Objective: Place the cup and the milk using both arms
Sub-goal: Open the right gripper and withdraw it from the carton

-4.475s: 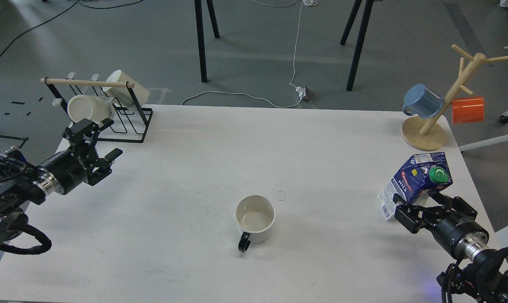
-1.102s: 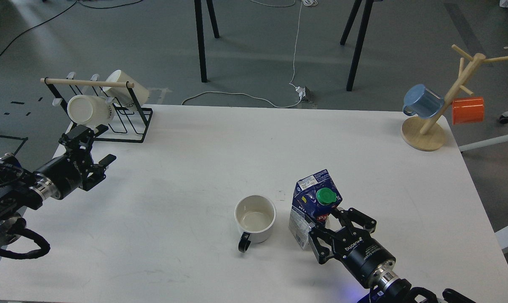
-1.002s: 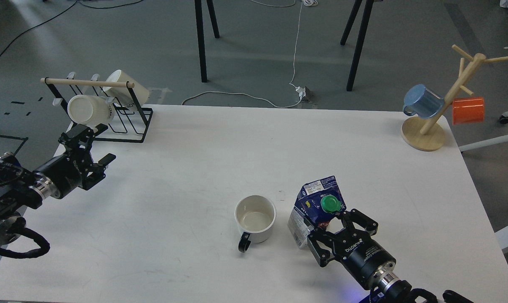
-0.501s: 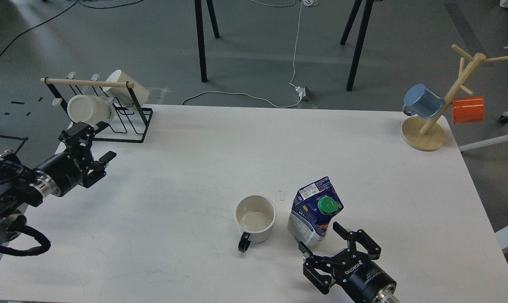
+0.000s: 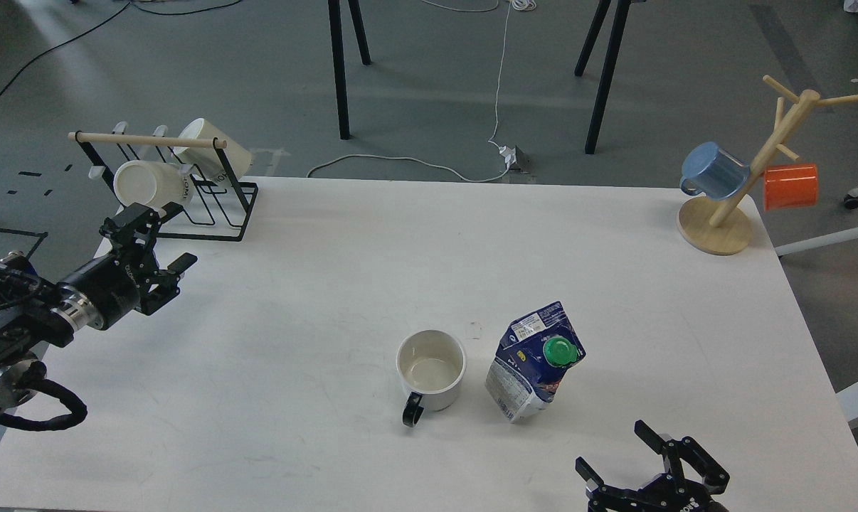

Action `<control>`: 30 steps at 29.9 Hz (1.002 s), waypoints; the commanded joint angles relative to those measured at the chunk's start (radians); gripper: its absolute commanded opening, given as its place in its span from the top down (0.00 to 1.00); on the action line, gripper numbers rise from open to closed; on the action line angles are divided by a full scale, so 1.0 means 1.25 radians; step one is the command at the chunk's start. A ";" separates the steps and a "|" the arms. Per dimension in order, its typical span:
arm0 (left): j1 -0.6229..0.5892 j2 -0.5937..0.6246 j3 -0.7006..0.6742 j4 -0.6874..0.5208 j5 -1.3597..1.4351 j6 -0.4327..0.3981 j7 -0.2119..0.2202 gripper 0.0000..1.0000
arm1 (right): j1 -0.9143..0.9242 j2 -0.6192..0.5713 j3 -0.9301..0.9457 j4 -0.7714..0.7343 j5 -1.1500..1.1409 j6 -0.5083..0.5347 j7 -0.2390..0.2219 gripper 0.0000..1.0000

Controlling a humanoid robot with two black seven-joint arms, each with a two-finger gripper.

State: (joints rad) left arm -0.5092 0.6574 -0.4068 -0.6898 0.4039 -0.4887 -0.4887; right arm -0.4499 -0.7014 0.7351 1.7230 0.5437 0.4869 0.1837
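Note:
The cream-white cup (image 5: 430, 370) stands upright on the white table (image 5: 372, 249), its black handle pointing toward me. The blue and white milk carton (image 5: 536, 363) with the green cap (image 5: 560, 349) stands just right of the cup, apart from it and upright. My right gripper (image 5: 617, 451) is open and empty at the bottom edge, below and to the right of the carton, clear of it. My left gripper (image 5: 176, 235) is open and empty at the table's left edge, far from the cup.
A black wire rack (image 5: 208, 206) with a wooden bar holds two white mugs at the back left, just beyond my left gripper. A wooden mug tree (image 5: 728, 213) with a blue mug (image 5: 713, 171) and an orange mug (image 5: 790, 186) stands at the back right corner.
My right gripper carried the milk in from the right edge, set it down beside the cup, opened and pulled back toward the near edge. The left arm has barely moved.

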 commanded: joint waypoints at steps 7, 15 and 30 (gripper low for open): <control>0.005 -0.003 0.000 0.000 0.000 0.000 0.000 0.04 | -0.020 -0.165 0.057 -0.011 0.007 0.001 0.029 0.02; 0.005 -0.002 0.000 -0.007 0.000 0.000 0.000 0.04 | -0.018 -0.198 0.189 -0.051 0.006 0.001 0.029 0.02; 0.007 0.010 -0.011 -0.010 -0.002 0.000 0.000 0.04 | 0.269 -0.194 0.310 -0.162 -0.025 0.001 0.022 0.02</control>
State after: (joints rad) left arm -0.4973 0.6682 -0.4147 -0.6998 0.4020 -0.4887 -0.4887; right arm -0.2125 -0.9455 1.1298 1.5584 0.5349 0.4888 0.2115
